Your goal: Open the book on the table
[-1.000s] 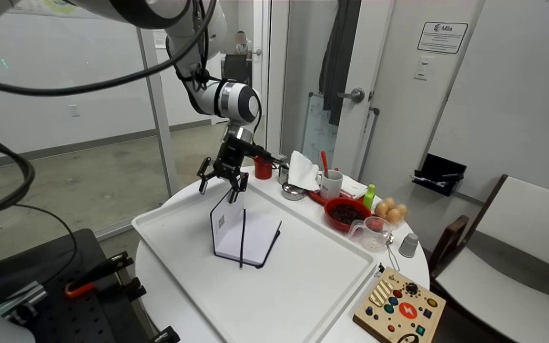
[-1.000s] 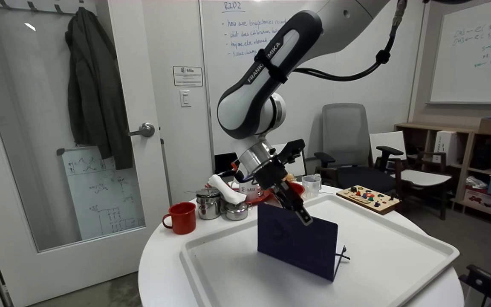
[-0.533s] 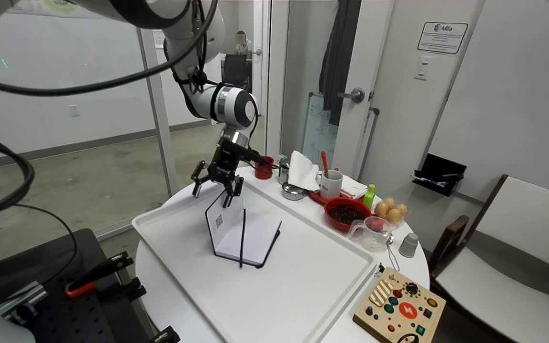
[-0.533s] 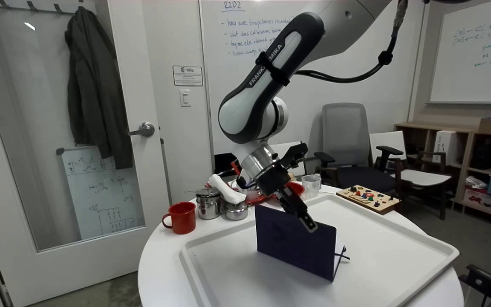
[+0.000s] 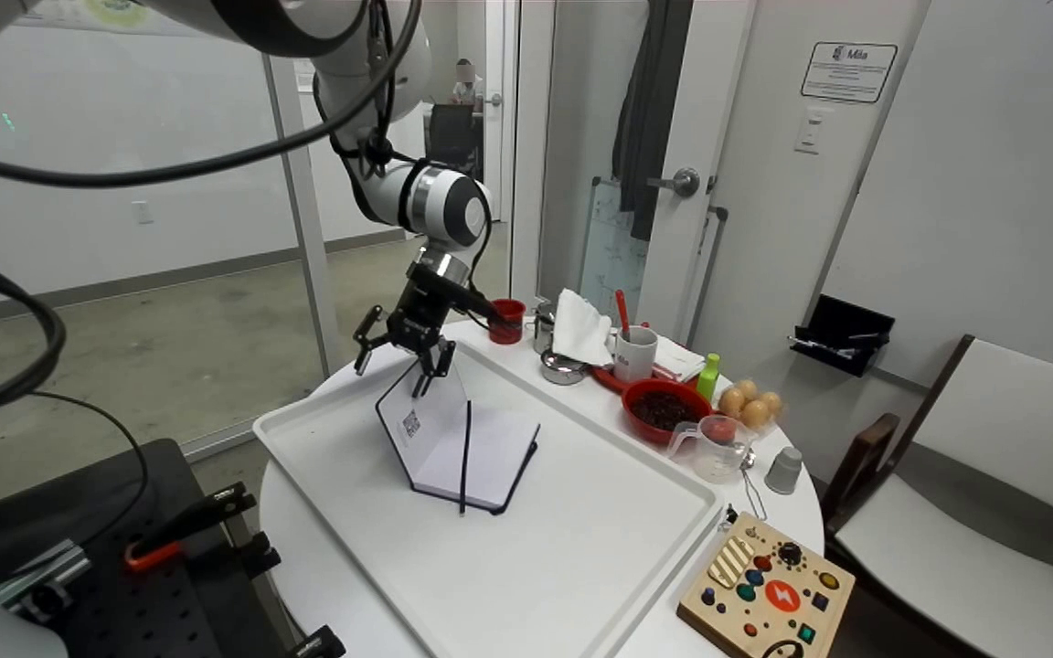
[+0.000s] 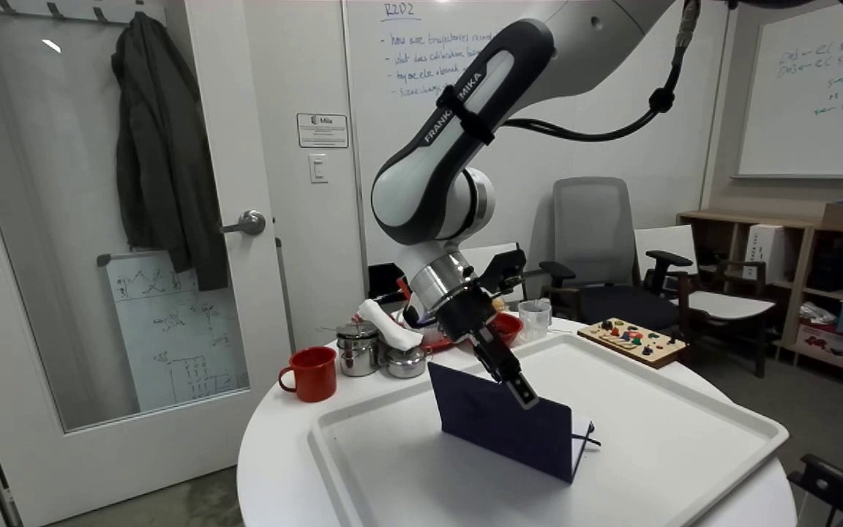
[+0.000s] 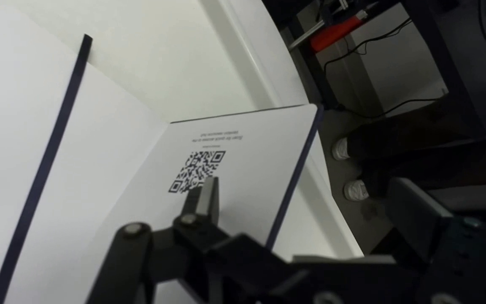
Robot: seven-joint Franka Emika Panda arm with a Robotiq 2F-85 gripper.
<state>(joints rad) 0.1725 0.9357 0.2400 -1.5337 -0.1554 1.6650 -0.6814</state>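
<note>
Gripper [image 5: 391, 379] astride the raised cover [image 6: 487, 426] of an open book [image 5: 494, 457]

The book lies open on a white tray [image 5: 572, 557], which rests on a round white bench [image 6: 275, 461]. Its pages [image 7: 99, 126] face up, crossed by a dark band [image 7: 47, 157], while the cover stands up from them, tilted outward. In the wrist view a QR code [image 7: 196, 166] shows on the inside of the cover. The gripper is at the cover's upper edge with its fingers [image 7: 203, 200] well apart, one on the inner side of the cover and one on the outer side; whether either touches it, I cannot tell.

A little farther from the book, past the tray's edge, the bench carries a small steel pot [image 5: 564, 368], a white cloth [image 5: 581, 329], a white mug [image 5: 636, 358], a red bowl [image 5: 640, 427] with dark contents and a clear jug [image 5: 717, 461]. Beyond the book in an exterior view, a taller steel pot [image 6: 359, 359] and a red mug [image 6: 313, 375] stand next to that group. A green bottle [image 5: 707, 376] and a grey cup [image 5: 783, 470] are farther from the book, and a wooden toy board [image 5: 764, 599] sits near the bench's edge.

Off the bench, well apart from the book, are a white chair [image 5: 993, 539], a grey office chair [image 6: 593, 234] and a door [image 6: 158, 461] with a dark jacket [image 6: 165, 154] hanging by it.
</note>
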